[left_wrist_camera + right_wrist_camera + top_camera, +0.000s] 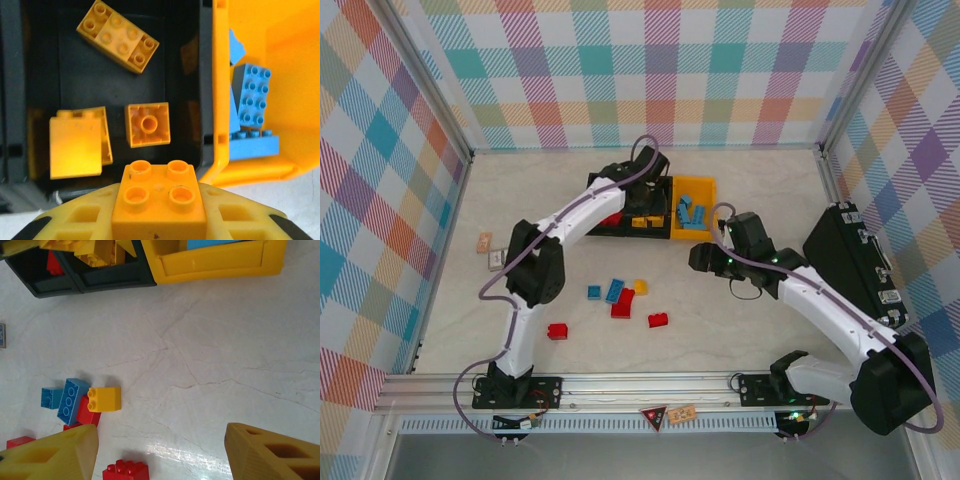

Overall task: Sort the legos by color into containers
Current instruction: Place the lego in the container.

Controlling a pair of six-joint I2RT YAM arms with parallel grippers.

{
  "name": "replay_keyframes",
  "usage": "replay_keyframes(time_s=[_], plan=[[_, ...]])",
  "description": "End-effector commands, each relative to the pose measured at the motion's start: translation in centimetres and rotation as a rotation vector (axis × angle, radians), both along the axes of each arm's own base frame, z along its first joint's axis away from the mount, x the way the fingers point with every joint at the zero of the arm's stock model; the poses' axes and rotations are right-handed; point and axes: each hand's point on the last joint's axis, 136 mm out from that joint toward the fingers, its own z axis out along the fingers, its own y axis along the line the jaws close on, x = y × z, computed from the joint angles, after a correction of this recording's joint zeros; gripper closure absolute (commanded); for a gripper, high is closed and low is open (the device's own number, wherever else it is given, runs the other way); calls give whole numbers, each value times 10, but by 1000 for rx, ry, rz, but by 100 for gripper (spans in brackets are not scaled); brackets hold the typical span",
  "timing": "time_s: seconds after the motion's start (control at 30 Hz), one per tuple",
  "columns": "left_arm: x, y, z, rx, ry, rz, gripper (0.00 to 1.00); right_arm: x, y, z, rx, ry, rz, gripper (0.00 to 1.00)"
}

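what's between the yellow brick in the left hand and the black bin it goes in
Nothing visible. The left hand holds the yellow brick over the open black bin, with bare floor between the bricks inside.

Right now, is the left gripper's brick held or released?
Held: left gripper shut on the yellow brick, studs up, above the black bin.

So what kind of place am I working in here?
Probably a lab test booth: a pale tabletop boxed in by plaid walls, with a metal rail along the near edge.
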Motion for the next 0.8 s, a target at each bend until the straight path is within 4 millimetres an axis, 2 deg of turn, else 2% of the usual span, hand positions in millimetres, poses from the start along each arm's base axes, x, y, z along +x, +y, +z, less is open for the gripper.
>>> replay_keyframes(time_s=[0.0, 0.17, 0.37, 0.53, 0.77], plan=[[15, 7, 0, 46, -2, 0, 70, 7, 1, 7, 3, -9, -7, 32], [40, 8, -6, 43, -14, 31, 69, 6, 2, 5, 8, -3, -9, 32], [57, -1, -14, 4, -11, 19, 64, 3, 0, 1, 11, 9, -16, 32], [61, -4, -11, -13, -24, 21, 52, 2, 0, -1, 16, 15, -22, 32], [50, -5, 15, -46, -40, -3, 49, 0, 0, -3, 26, 18, -21, 32]])
